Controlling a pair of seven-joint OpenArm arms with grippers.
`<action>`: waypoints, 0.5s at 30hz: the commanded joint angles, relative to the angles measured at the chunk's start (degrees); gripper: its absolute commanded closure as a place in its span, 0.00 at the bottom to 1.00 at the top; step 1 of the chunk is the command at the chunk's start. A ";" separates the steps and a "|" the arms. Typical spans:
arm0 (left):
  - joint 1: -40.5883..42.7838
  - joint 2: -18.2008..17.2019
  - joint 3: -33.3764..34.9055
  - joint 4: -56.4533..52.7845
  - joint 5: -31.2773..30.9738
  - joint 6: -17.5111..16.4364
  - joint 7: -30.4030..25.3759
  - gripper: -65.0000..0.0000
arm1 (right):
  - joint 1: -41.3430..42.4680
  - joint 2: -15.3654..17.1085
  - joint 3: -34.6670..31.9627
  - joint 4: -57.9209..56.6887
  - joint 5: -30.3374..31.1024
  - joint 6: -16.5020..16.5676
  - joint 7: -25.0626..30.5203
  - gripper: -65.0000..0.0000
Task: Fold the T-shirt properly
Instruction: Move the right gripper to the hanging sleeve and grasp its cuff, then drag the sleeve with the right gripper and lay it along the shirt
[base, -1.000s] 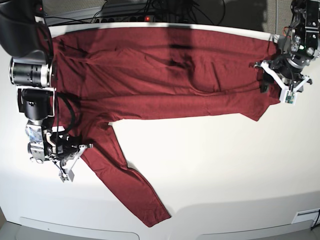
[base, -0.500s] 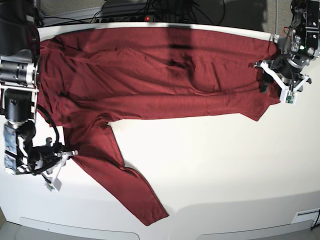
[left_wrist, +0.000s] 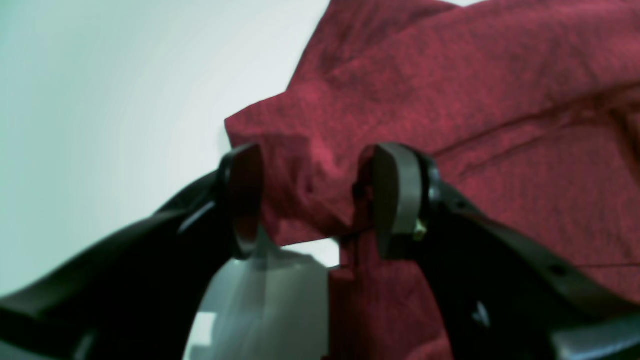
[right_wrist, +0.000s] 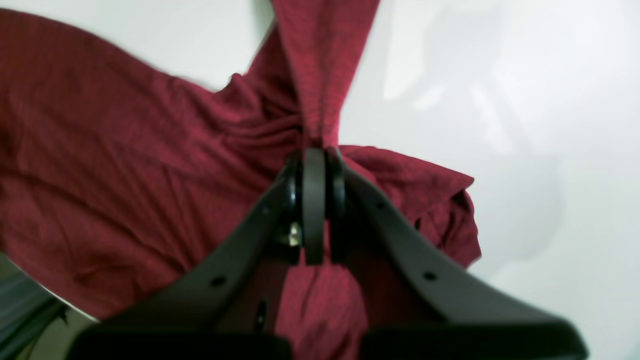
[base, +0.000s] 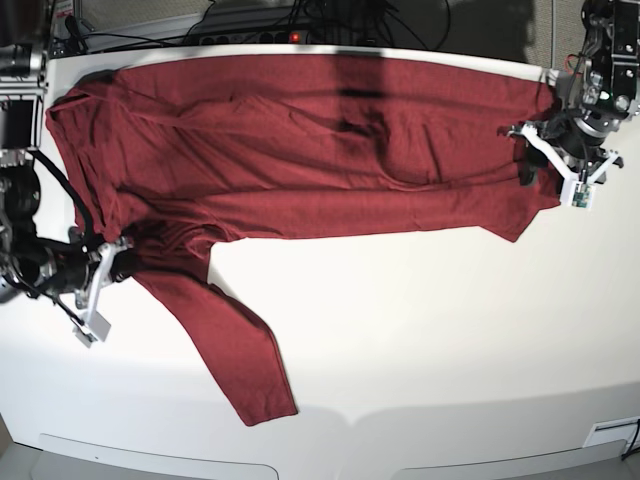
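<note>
The dark red T-shirt (base: 300, 140) lies spread along the far half of the white table (base: 440, 330), one long sleeve (base: 235, 350) trailing toward the front. My right gripper (base: 108, 265) at the table's left is shut on a bunched fold of the shirt near the sleeve's root; the right wrist view shows the jaws (right_wrist: 315, 200) pinched on that fabric (right_wrist: 125, 165). My left gripper (base: 545, 165) at the far right is open over the shirt's end. In the left wrist view its gripper (left_wrist: 320, 200) straddles a raised fold of the shirt (left_wrist: 475, 100).
Cables and a power strip (base: 290, 35) run behind the table's far edge. The shirt's left end lies close to the table's left edge (base: 20, 330). Bare white tabletop shows in the front and right.
My right gripper has moved left, pulling the shirt's left side and the sleeve leftward with it; the sleeve end has slid left. The left arm has not moved.
</note>
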 joint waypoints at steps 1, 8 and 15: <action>-0.35 -0.81 -0.37 1.09 -0.28 0.20 -1.38 0.48 | 0.66 1.95 1.66 2.08 1.55 0.25 0.37 1.00; -0.35 -0.81 -0.37 1.09 -0.33 0.20 -1.55 0.48 | -3.69 2.64 10.27 7.54 10.08 0.25 -4.98 1.00; -0.33 -0.81 -0.37 1.09 -0.31 0.20 -1.53 0.48 | -9.70 2.67 14.82 8.46 14.49 0.25 -8.07 1.00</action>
